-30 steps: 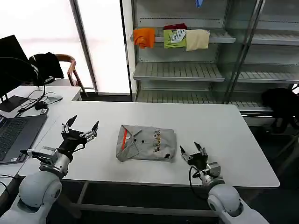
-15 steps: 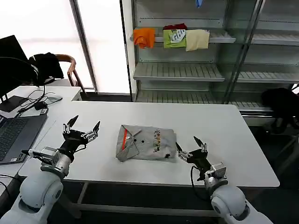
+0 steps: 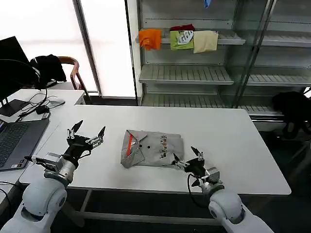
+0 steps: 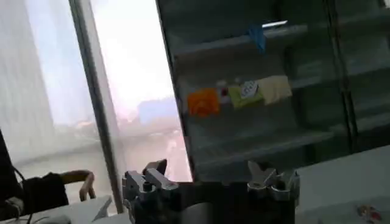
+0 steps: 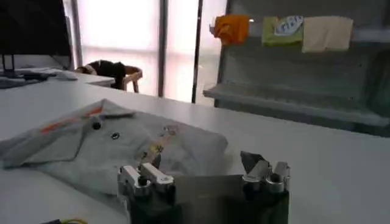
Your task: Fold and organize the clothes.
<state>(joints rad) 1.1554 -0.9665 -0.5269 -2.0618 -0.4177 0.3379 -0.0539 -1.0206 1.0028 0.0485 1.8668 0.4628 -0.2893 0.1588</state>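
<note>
Shirt (image 3: 151, 149), light grey and folded, lies near the middle of the white surface (image 3: 233, 131), its orange-lined buttoned collar toward the robot's left and the small multicoloured print on its chest. The right gripper (image 3: 187, 158) sits low over the surface just beside the shirt's near right corner, jaws spread wide and holding nothing; the right wrist view shows the shirt (image 5: 116, 149) just ahead of it. The left gripper (image 3: 87, 134) hovers well to the shirt's left, jaws wide apart and empty.
</note>
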